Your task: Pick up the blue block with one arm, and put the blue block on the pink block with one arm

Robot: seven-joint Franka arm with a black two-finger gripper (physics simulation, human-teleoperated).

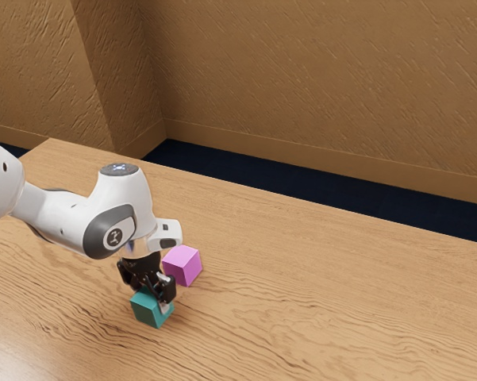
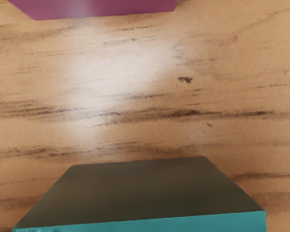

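Near the exterior view's lower left, the white arm [image 1: 71, 218] is seen reaching in from the left edge, its base cut off by that edge. The black tool [image 1: 152, 290] is lowered directly over the blue block [image 1: 151, 311], which is rendered in a teal shade. The block's upper part is covered by the tool, so the contact between them is hidden. Whether the tool is spread wide, narrowed, or closed on the block cannot be told. Whether the block rests on the wooden tabletop [image 1: 317, 278] or is raised just off it cannot be made out either.

The pink block [image 1: 182, 264] is set on the tabletop just beside the blue block, on the far side toward the exterior view's right. A narrow gap is visible between the two, and part of the pink block's near lower corner is masked by the tool.

From the wrist view, the blue block [image 2: 140, 193] is shown just under the hand, its side darkened by shadow and its top face cut off at the frame's edge. The pink block [image 2: 94, 7] is cropped to a thin strip across bare wood grain.
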